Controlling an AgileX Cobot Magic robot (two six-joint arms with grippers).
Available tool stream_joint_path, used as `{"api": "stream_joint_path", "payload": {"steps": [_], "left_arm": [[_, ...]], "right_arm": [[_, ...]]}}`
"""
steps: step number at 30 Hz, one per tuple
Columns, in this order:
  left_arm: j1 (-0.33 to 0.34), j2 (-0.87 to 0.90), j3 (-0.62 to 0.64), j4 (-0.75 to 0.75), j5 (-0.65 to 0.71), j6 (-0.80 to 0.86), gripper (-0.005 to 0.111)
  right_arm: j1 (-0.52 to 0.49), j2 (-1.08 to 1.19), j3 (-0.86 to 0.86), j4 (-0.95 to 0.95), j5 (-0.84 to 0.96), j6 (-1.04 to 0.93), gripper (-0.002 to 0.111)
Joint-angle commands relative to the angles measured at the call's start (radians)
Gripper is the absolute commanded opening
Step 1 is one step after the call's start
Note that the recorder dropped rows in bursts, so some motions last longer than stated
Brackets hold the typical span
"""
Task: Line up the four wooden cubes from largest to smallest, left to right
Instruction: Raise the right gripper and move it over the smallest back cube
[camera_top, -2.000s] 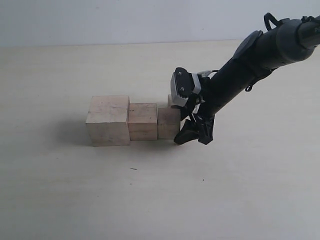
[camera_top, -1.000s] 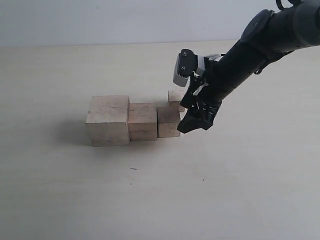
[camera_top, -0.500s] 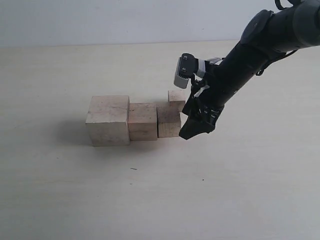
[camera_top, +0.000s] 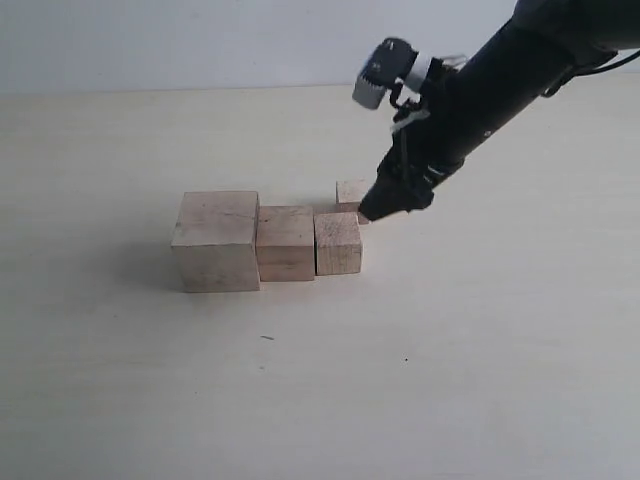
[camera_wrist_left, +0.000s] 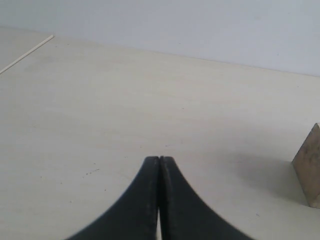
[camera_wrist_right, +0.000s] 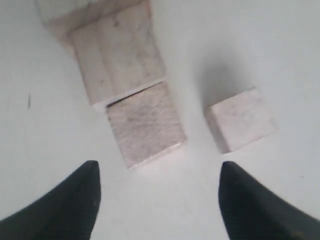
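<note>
Three wooden cubes stand touching in a row: the largest (camera_top: 216, 240) on the left, the second (camera_top: 286, 242) beside it, the third (camera_top: 338, 243) on the right end. The smallest cube (camera_top: 351, 192) sits apart, just behind the third. My right gripper (camera_top: 393, 198) hovers open above and to the right of the cubes, holding nothing. In the right wrist view the third cube (camera_wrist_right: 145, 124) and the smallest cube (camera_wrist_right: 241, 119) lie ahead of the open right gripper (camera_wrist_right: 159, 172). The left gripper (camera_wrist_left: 159, 159) is shut and empty over bare table, with a cube's corner (camera_wrist_left: 309, 165) at the picture's edge.
The pale table (camera_top: 320, 380) spreads wide around the cubes. A white wall (camera_top: 200, 40) rises behind the table's far edge. The right arm (camera_top: 500, 70) reaches in from the upper right.
The right gripper has risen almost straight up from beside the third cube to well above the table. The cubes have stayed put.
</note>
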Motion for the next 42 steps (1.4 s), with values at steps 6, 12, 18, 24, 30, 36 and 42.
{"api": "stream_joint_path", "payload": {"steps": [6, 12, 18, 24, 30, 36, 42], "left_arm": [[0.001, -0.004, 0.004, 0.001, -0.009, -0.004, 0.000], [0.001, -0.004, 0.004, 0.001, -0.009, -0.004, 0.000], [0.001, -0.004, 0.004, 0.001, -0.009, -0.004, 0.000], [0.001, -0.004, 0.004, 0.001, -0.009, -0.004, 0.000], [0.001, -0.004, 0.004, 0.001, -0.009, -0.004, 0.000], [0.001, -0.004, 0.004, 0.001, -0.009, -0.004, 0.000], [0.001, -0.004, 0.004, 0.001, -0.009, -0.004, 0.000]], "right_arm": [[0.087, -0.044, -0.002, 0.174, -0.144, 0.104, 0.000], [0.192, -0.044, -0.002, -0.019, -0.424, 0.706, 0.000], [0.231, -0.044, -0.002, -0.739, -0.434, 1.560, 0.000], [0.233, -0.042, -0.002, -0.857, -0.371, 1.713, 0.000], [0.242, -0.006, -0.002, -0.845, -0.360, 1.677, 0.013], [0.242, 0.056, -0.002, -0.845, -0.400, 1.652, 0.057], [0.242, 0.085, -0.020, -0.845, -0.457, 1.652, 0.065]]}}
